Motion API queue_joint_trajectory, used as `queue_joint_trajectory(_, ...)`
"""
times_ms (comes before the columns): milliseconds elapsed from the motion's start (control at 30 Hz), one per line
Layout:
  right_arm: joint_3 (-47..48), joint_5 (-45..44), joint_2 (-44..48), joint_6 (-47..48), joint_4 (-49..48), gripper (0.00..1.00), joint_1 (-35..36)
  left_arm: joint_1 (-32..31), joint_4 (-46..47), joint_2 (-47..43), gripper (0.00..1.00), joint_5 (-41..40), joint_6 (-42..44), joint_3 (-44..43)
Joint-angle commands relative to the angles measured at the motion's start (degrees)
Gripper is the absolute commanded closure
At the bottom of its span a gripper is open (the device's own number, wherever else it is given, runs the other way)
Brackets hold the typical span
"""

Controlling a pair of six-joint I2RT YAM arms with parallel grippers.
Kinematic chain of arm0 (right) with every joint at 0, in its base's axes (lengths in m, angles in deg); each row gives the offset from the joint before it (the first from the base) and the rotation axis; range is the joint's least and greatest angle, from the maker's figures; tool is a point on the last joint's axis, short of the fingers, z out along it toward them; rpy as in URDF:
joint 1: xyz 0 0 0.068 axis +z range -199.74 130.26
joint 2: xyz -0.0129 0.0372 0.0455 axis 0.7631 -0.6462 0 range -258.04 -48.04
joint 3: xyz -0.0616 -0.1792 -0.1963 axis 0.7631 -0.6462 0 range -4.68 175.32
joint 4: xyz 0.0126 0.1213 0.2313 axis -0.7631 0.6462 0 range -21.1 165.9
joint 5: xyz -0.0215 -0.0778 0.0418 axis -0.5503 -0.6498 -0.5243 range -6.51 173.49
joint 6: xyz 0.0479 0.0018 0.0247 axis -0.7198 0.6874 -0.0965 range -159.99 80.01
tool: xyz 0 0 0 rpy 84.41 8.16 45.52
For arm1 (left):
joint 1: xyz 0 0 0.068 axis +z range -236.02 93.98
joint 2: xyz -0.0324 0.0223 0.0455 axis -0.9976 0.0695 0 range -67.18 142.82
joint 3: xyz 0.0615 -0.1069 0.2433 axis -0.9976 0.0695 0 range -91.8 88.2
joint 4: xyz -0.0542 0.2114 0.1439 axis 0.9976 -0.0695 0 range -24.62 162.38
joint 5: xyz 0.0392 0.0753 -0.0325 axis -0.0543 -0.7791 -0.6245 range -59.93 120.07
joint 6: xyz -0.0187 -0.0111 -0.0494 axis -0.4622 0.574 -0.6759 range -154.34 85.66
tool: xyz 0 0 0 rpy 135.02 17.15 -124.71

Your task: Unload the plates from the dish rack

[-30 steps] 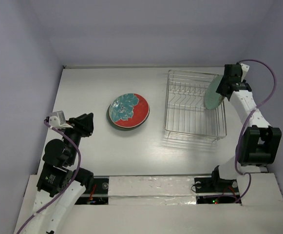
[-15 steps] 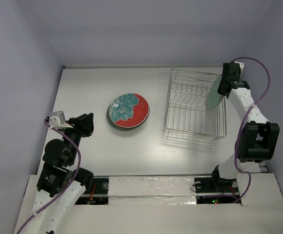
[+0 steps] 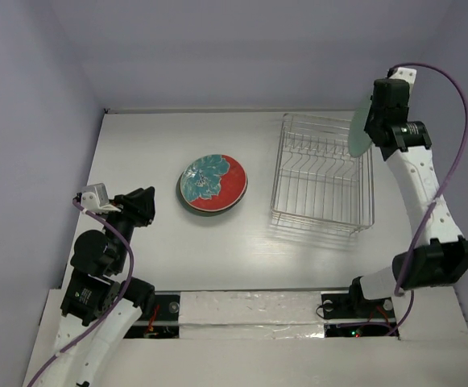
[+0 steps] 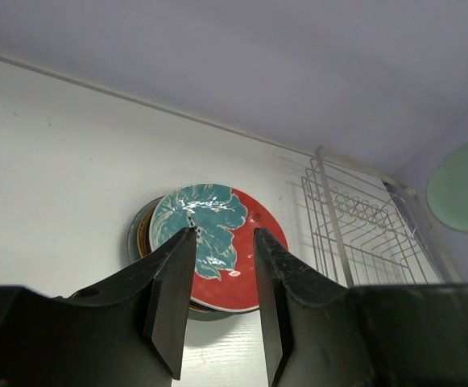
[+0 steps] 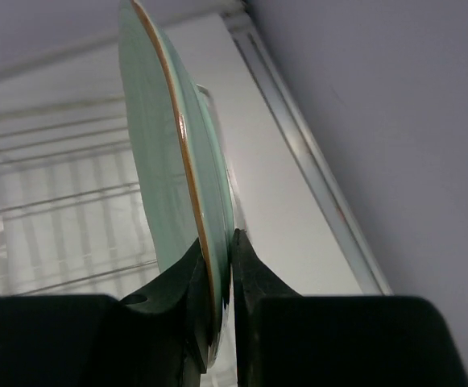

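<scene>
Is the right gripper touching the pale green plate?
Touching. The right wrist view shows the right gripper clamped on the pale green plate at its rim.

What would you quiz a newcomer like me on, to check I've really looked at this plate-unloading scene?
1. True or false: the right gripper grips the pale green plate by its rim.
2. How many plates stand in the dish rack?
3. The red and teal plate lies: A in the rack; B atop a stack on the table; C against the wall.
Key: 1 true; 2 none; 3 B.
</scene>
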Motion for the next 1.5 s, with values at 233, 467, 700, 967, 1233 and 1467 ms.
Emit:
queue_joint_trajectory(233,-5.8,19.8,10.5,-17.8,-20.5,1.0,16.8,-0.2,1.7,1.4,0.68,0.2,-0.2,0.3)
queue_joint_trajectory(467,-12.6,31.9,0.7,-34.3,-38.5,1.0,25.8,-0.2,1.7,2.5,0.65,0.2,-0.3,0.3)
queue_joint_trajectory(700,-12.5,40.4,-11.5,-40.7,-47.4,1.0,29.3,-0.2,1.7,2.7,0.58,0.2,-0.3,0.4)
queue_joint_trajectory(967,-19.2,42.1,-17.0,-45.7,-54.0,0.98,32.3,-0.2,1.7,3.3,0.56,0.2,-0.3,0.4)
queue_joint_trajectory(1233,-25.3,41.3,-17.0,-47.0,-54.2,0.73,34.6,-0.2,1.6,3.7,0.54,0.2,-0.4,0.3)
queue_joint_trajectory(1467,-25.1,35.4,-12.5,-40.5,-43.2,0.25,37.0,-0.2,1.4,2.6,0.5,0.2,-0.5,0.3)
